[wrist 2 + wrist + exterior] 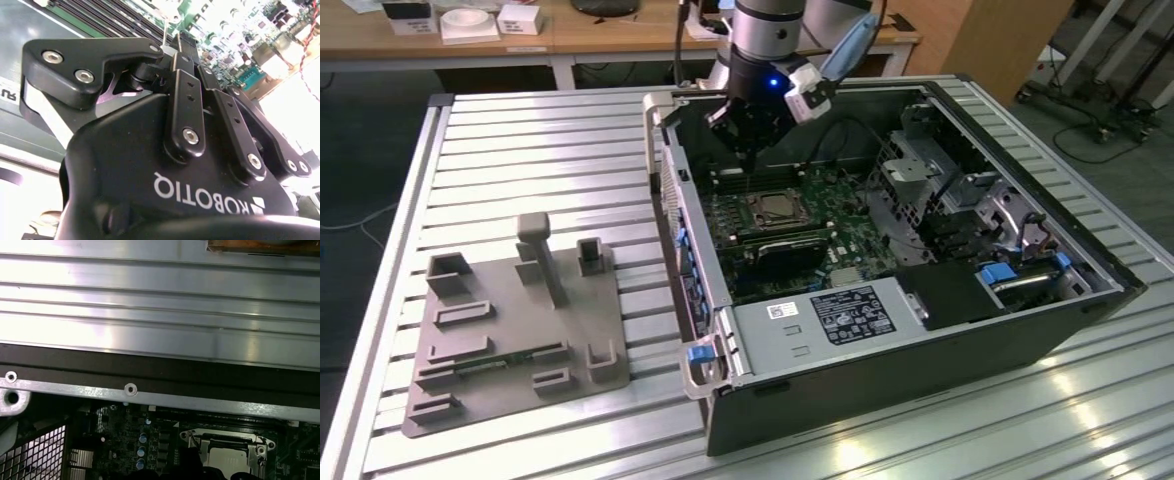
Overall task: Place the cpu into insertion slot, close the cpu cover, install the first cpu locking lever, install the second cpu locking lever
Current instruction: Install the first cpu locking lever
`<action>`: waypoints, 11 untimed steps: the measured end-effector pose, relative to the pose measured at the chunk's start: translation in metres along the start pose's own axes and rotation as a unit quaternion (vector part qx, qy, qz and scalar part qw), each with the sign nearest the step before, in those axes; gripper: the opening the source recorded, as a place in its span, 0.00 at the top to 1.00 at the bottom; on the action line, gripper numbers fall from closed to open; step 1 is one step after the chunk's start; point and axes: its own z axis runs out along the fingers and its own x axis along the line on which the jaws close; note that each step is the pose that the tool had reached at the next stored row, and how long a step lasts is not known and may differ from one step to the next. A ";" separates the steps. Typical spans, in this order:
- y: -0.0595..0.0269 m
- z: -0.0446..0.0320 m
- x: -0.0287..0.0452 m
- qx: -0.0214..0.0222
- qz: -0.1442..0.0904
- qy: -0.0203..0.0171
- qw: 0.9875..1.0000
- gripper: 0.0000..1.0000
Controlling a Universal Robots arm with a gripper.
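My gripper (749, 158) hangs inside the open computer case (670, 200), over the far edge of the processor socket. In the second wrist view its black fingers (186, 90) come together at the tips, so the gripper (167, 47) looks shut. A thin silvery rod (164, 30) stands by the tips; I cannot tell whether it is gripped. The cpu (778, 208) lies flat in the socket, its pale metallic top (227, 458) showing. The cpu cover (226, 438) lies down around it as a silvery frame.
The case stands on a slatted aluminium table (520, 150). A grey fixture plate (507, 330) lies toward the exterior view's left. Inside the case are a labelled grey box (834, 315) at the front, a metal drive cage (921, 160) and memory slots (100, 10).
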 end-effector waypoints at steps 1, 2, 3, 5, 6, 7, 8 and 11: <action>-0.0001 0.0000 -0.0014 0.000 0.000 0.000 1.000 0.90; -0.0002 0.0000 -0.0027 0.000 0.000 0.000 1.000 0.90; -0.0004 0.0000 -0.0040 0.000 0.000 0.000 1.000 0.90; -0.0005 0.0000 -0.0059 0.000 0.000 0.000 1.000 0.90; -0.0006 0.0000 -0.0065 0.000 0.000 0.000 1.000 0.90; -0.0006 0.0001 -0.0068 0.000 0.000 0.000 1.000 0.90; -0.0006 0.0001 -0.0069 0.000 0.000 0.000 1.000 0.90; -0.0006 -0.0002 -0.0073 0.000 0.000 0.000 1.000 0.90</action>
